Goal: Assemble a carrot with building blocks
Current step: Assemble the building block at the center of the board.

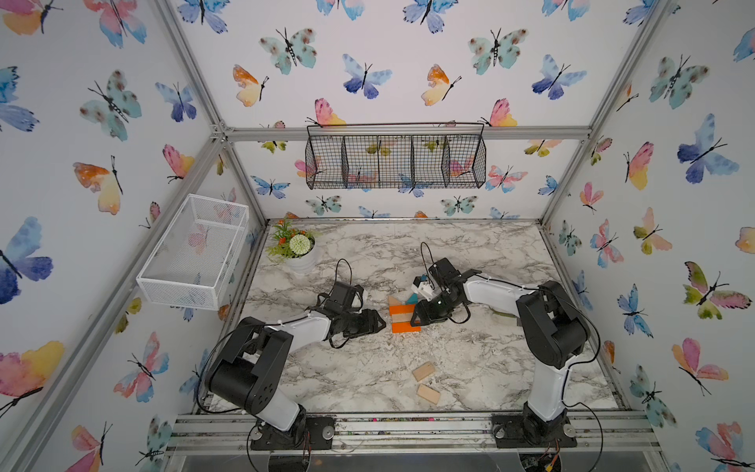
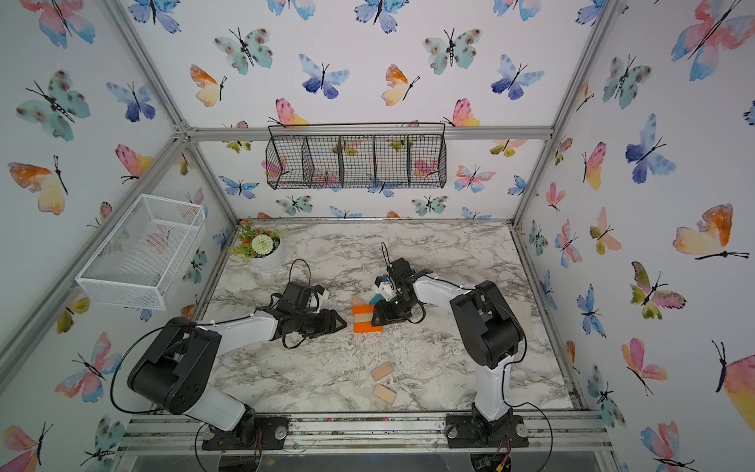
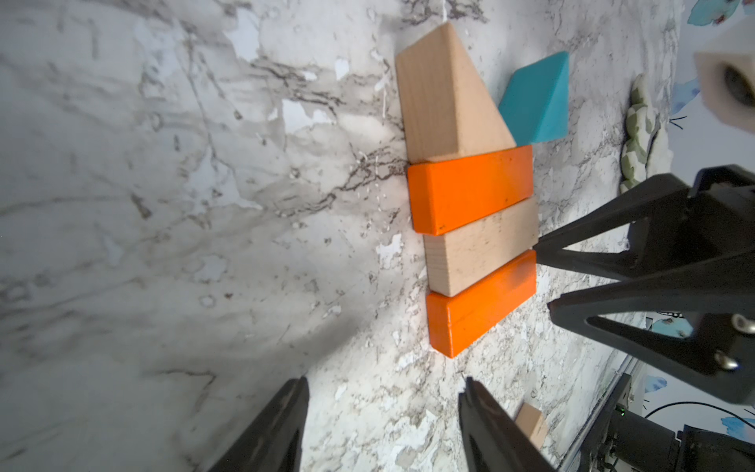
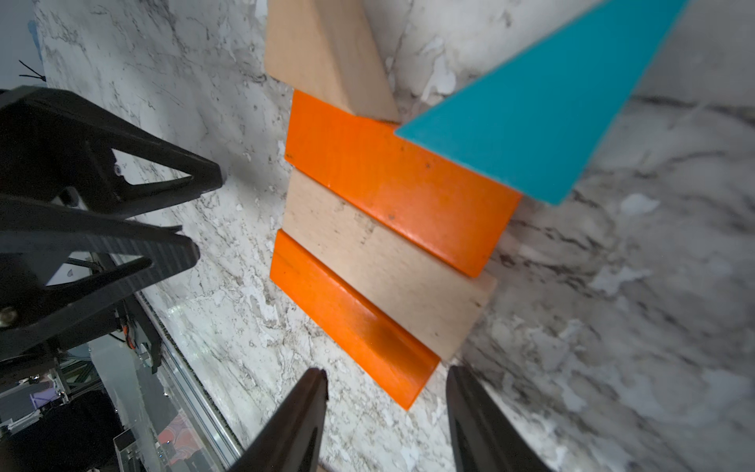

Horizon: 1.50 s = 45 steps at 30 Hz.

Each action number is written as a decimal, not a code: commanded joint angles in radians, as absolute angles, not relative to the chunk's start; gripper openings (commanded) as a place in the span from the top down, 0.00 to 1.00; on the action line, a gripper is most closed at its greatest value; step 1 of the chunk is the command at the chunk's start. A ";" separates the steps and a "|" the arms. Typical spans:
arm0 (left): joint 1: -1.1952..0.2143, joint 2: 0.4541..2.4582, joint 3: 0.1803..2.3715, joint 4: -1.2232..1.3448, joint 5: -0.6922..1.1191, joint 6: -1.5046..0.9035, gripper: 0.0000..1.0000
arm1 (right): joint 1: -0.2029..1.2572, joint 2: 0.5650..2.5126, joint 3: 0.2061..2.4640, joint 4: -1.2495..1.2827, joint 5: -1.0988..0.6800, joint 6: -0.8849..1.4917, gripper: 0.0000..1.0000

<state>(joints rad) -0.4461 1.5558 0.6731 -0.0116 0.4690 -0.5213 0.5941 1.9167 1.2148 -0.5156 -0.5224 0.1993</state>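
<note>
Five blocks of the carrot point(image 1: 403, 316) are laid touching at mid-table: a natural-wood triangle point(image 3: 445, 94) and a teal triangle point(image 3: 537, 102) are set against an orange bar point(image 3: 470, 190), followed by a natural-wood bar point(image 3: 482, 249) and a second orange bar point(image 3: 482, 302). A loose pale block point(image 1: 423, 371) and its neighbour block point(image 1: 428, 394) are seen near the front edge. Both grippers are parted and empty, the left gripper point(image 4: 208, 214) just beside one end of the row, the right gripper point(image 3: 542, 274) at the other. The blocks are judged light, stiff and easily slid, so each loose one is best pinched across its long flat sides.

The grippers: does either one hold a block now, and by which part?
Nothing is held. The left gripper and right gripper are open; the right one only stands at an orange bar's end.
</note>
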 commanded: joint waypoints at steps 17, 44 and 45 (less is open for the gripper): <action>-0.439 1.571 0.698 -0.025 0.469 -0.510 0.36 | 0.588 1.955 1.268 -0.525 -0.520 0.191 0.47; -0.437 1.463 0.635 -0.081 0.474 -0.469 0.36 | 0.581 1.737 1.072 -0.577 -0.454 0.244 0.38; -0.440 1.454 0.623 -0.077 0.474 -0.473 0.36 | 0.582 1.707 1.045 -0.576 -0.450 0.252 0.36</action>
<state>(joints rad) -0.4385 1.4887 0.6548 -0.0444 0.4690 -0.4961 0.5858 1.7538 1.0927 -0.5323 -0.4667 0.2340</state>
